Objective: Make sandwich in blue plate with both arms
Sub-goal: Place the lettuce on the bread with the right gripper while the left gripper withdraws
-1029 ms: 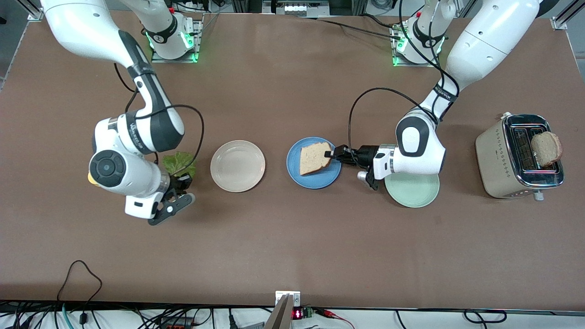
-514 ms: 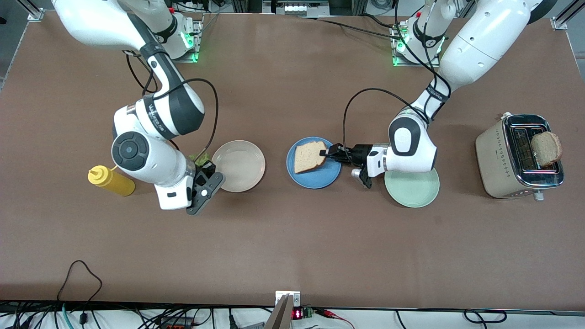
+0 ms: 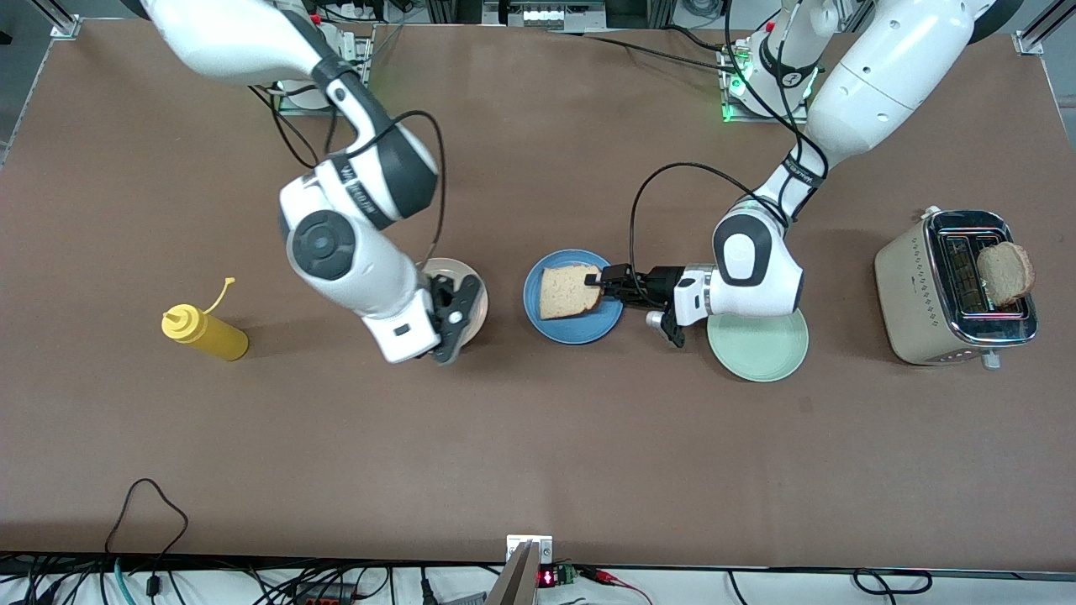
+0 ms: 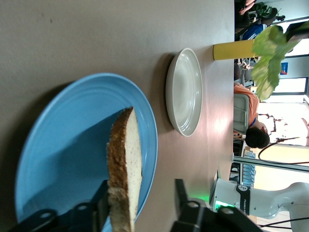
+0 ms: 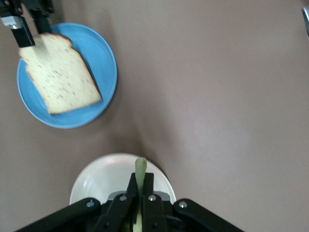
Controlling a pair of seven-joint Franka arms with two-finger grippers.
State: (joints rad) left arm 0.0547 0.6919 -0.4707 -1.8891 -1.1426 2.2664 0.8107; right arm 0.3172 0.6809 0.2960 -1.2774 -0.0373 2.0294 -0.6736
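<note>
Brown tabletop [image 3: 538, 437] fills my front view, with three plates in a row: cream-white plate [image 3: 479, 290], blue plate [image 3: 546, 323], pale mint-green plate [image 3: 756, 349]. One bread slice [image 3: 567, 291] lies on the blue plate, so the sandwich has only its base yet.

My left hand [image 3: 598, 281] sits low over the blue plate's rim, at the slice's corner. From the left wrist view the slice [image 4: 123, 174] stands between the fingers [image 4: 186, 208] with a gap on one side, so I judge the grip is letting go, though I cannot tell for sure whether one pad touches the crust. That fits laying the slice flat before the leaf comes.

My right hand [image 5: 140, 193] hangs over the cream-white plate, shut tight on the pale stem of the lettuce leaf [image 4: 268, 58], carried that way so the leaf dangles free for dropping onto the bread.

From the front camera the right arm hides the leaf; the left wrist view alone shows its ruffled green, and the right wrist view alone shows the pinched stem. A second slice [image 3: 1004, 273] waits in the toaster [image 3: 916, 294] at the left arm's end; a yellow squeeze bottle [image 3: 206, 334] stands at the right arm's end.
</note>
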